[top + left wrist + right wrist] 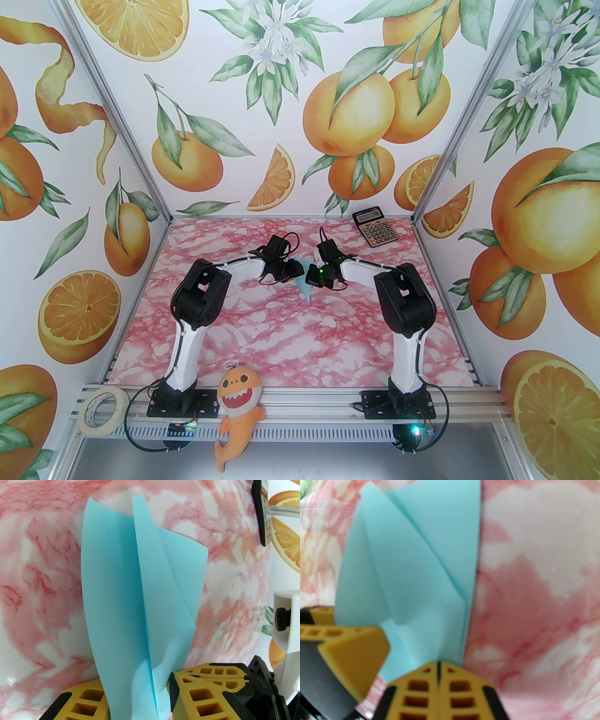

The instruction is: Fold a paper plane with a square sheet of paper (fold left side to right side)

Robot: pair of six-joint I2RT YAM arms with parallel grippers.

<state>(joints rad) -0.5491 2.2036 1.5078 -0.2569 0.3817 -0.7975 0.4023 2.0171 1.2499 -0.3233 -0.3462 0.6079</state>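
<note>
The right gripper [438,667], pinched shut on the half-folded paper plane [140,592], holds it above the bench [35,585] so the left gripper [138,687], jaws apart astride it, can likely press the crease.

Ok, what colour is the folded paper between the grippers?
Pale light blue; the folded paper shows best in the left wrist view.

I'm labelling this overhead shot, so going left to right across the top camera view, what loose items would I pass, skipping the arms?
tape roll → orange plush shark → blue folded paper → calculator
</note>
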